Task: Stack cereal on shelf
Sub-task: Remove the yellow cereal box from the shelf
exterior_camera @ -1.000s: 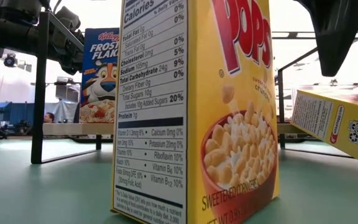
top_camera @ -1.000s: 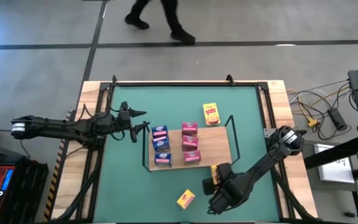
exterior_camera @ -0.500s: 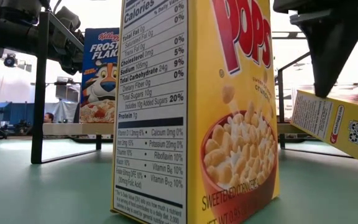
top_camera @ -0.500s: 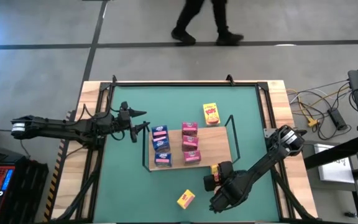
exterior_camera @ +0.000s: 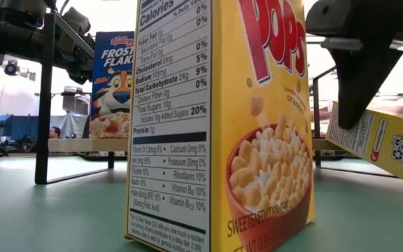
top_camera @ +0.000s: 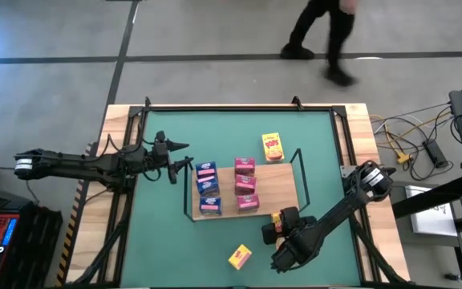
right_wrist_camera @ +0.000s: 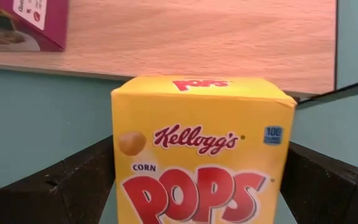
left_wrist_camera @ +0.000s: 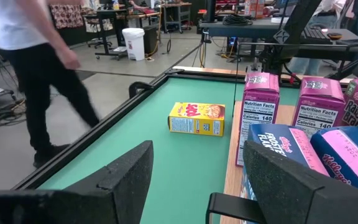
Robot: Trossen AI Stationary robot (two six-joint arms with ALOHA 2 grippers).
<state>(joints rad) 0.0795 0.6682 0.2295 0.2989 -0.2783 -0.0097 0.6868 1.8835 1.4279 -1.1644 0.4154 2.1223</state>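
A yellow cereal box (right_wrist_camera: 201, 155) lies on the green table just off the shelf's (top_camera: 275, 189) near right corner. My right gripper (right_wrist_camera: 201, 186) is open and points steeply down over this box, one finger (right_wrist_camera: 82, 177) on each side; I cannot tell whether they touch it. In the low view a dark finger (exterior_camera: 359, 80) overlaps the tilted box (exterior_camera: 390, 140). Blue boxes (top_camera: 208, 186) and pink boxes (top_camera: 246, 183) stand on the shelf. Two more yellow boxes sit on the table, one beyond the shelf (top_camera: 272, 147) and one near the front (top_camera: 240, 256). My left gripper (top_camera: 175, 164) waits open, left of the shelf.
Thin black rails (top_camera: 299, 168) stand at the shelf's left and right ends. A black frame (top_camera: 215, 107) borders the table. The front yellow box (exterior_camera: 215, 126) fills much of the low view. A person (top_camera: 323, 36) walks on the floor beyond the far edge.
My right gripper has come down over the yellow box by the shelf's near right corner and tipped a little, still open. In the low view its finger has sunk from above the box to in front of it. The person has walked rightward behind the table.
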